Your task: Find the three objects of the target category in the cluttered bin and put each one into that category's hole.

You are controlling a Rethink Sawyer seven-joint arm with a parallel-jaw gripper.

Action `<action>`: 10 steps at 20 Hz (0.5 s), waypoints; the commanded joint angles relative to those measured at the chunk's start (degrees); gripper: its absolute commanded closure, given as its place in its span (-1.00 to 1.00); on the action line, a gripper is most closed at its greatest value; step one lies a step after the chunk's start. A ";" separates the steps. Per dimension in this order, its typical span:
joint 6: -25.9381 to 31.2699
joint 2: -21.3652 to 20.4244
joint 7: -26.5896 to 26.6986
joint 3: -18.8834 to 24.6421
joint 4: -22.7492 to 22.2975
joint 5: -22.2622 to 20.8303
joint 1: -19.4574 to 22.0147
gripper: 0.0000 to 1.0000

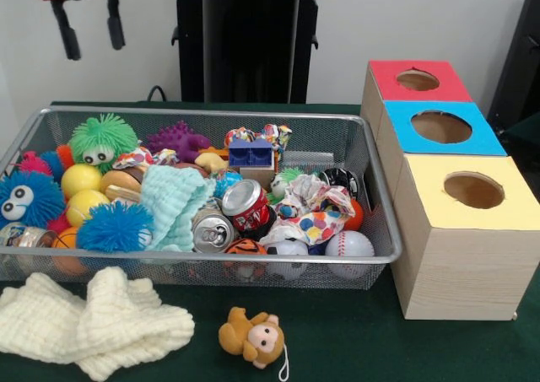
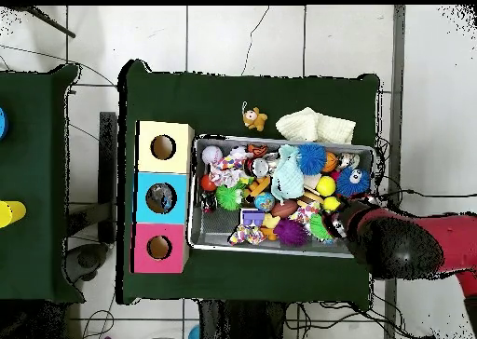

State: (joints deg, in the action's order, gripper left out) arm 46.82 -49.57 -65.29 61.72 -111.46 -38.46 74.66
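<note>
Gripper (image 1: 88,28) hangs empty, fingers spread, above the basket (image 1: 381,198) at its 10 o'clock corner. No plastic bottles visible among the clutter; presumably buried. Expected light, springy, slippery: best pinched across the crushed middle. Blue box hole (image 1: 441,126) unobstructed.

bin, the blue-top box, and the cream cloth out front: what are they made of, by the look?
Bin: silver wire mesh with a solid metal rim; see-through grid, slight sheen.
Blue-top box: pale wood or wood-look board, going by faint grain lines on its sides; the top is matte blue, paint or card, hard to tell which.
Cream cloth: soft knit or waffle-weave fabric, ribbed and folded limp.
</note>
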 commanded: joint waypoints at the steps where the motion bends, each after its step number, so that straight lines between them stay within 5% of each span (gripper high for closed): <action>1: -3.40 2.36 -6.49 -5.36 -6.08 -0.76 -5.31 -1.00; 10: -11.49 9.47 -8.24 -7.86 -8.26 0.98 -8.86 -1.00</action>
State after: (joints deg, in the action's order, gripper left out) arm 40.55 -46.06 -65.29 59.48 -115.48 -37.65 67.09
